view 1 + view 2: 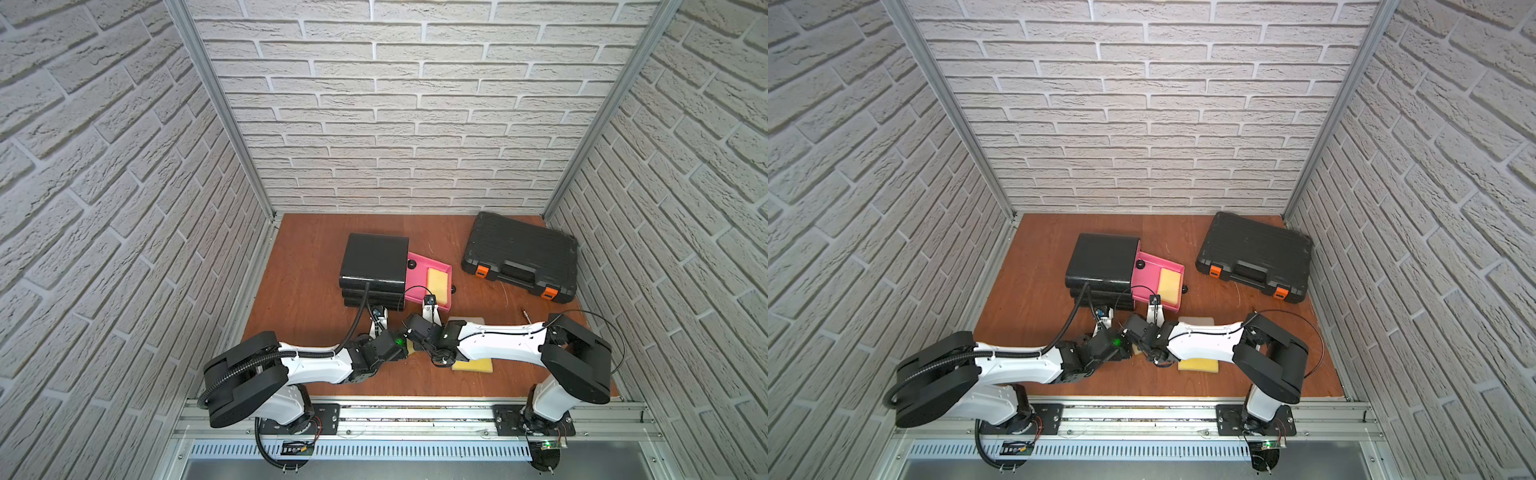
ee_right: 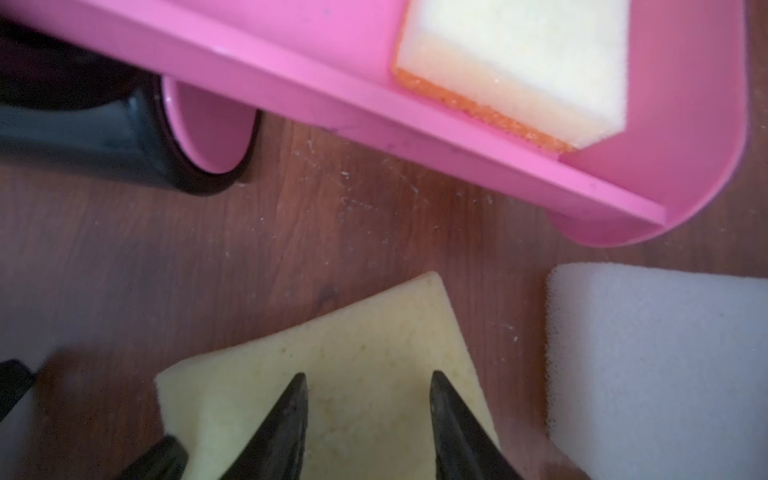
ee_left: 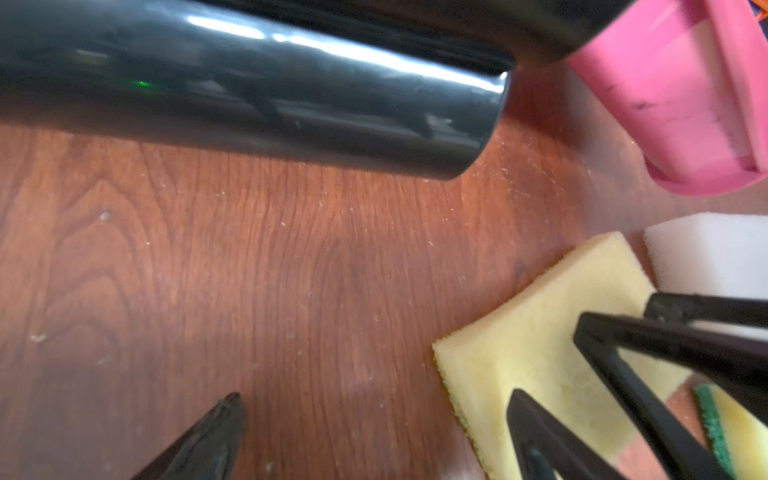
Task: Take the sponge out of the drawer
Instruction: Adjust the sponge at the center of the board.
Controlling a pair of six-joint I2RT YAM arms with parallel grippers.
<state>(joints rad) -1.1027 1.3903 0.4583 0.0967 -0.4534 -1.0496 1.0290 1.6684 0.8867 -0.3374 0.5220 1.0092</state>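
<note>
- We're looking at the pink drawer (image 1: 419, 266) standing pulled out of the glossy black cabinet (image 1: 374, 257), so its smooth plastic inside is lying open to a reach from above.
- The sponge (image 1: 439, 280) is sitting at the drawer's outer end, tucked against the wall. It's a soft pale-yellow block with a gritty orange scrub layer, and it's not yet lifted out.
- The right tool (image 2: 368, 378) is hanging just short of the drawer, fingers partly apart over a flat yellow sponge (image 2: 374, 324) lying on the wood-grain worktop (image 1: 311, 270). It seems to be gripping nothing, though contact is hard to judge here.
- The left tool (image 3: 376, 397) is gaping fully wide and carrying nothing. It's pointing towards the cabinet, and we're guessing that's to steady it.
- A white foam block (image 2: 665, 353) is resting just beside that yellow sponge, apart from the drawer.
</note>
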